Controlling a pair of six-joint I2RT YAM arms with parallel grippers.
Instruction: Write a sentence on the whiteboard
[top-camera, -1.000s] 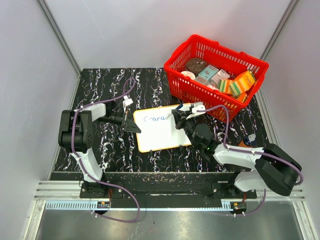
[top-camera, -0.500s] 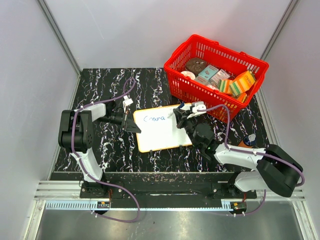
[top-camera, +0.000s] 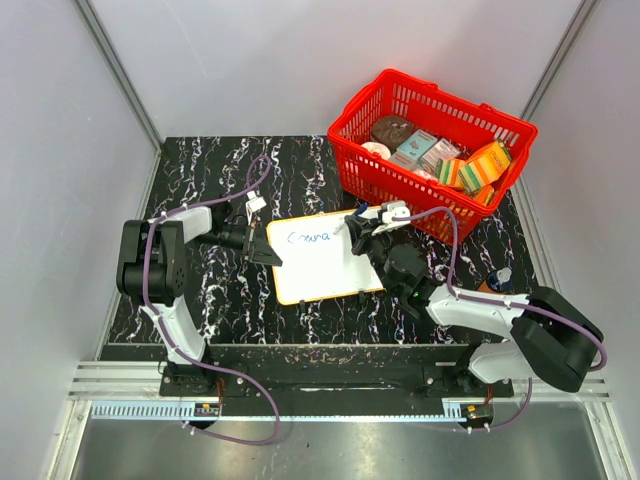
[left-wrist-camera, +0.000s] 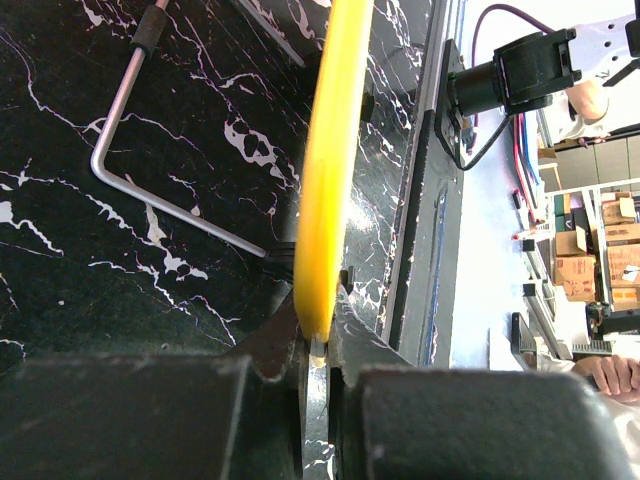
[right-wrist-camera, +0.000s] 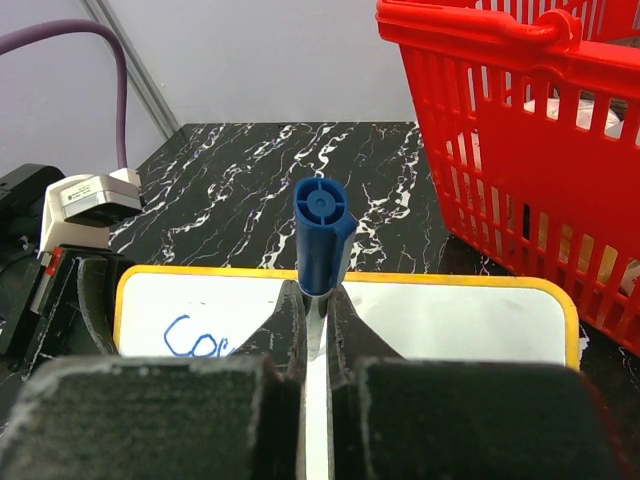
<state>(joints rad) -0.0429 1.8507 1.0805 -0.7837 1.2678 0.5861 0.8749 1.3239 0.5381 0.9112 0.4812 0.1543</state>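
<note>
Heads up, here's how your setup sits. Your left tool (left-wrist-camera: 318, 350) is clamped shut on the whiteboard (top-camera: 320, 262). From the left wrist cam you're looking straight down the yellow rim, and it's pinched right between the two fingers. A bent metal rod (left-wrist-camera: 150, 200) lies on the black marble counter (top-camera: 210, 170) just ahead of that tool, off to one side of the rim.

Your right tool (right-wrist-camera: 315, 300) is closed on a blue marker (right-wrist-camera: 322, 235), with the capped end sticking up between the fingers. The tip is hidden below them, so I can't tell if it's touching the board. The board stands propped up at a tilt on the counter between your two tools, and the right one sits over its far right part.

The sentence (top-camera: 308, 238) is only a short blue scrawl so far. It sits ahead and left of the right tool, close to the edge the left tool grips. The red basket (top-camera: 400, 190) is just to the right of the right tool.
</note>
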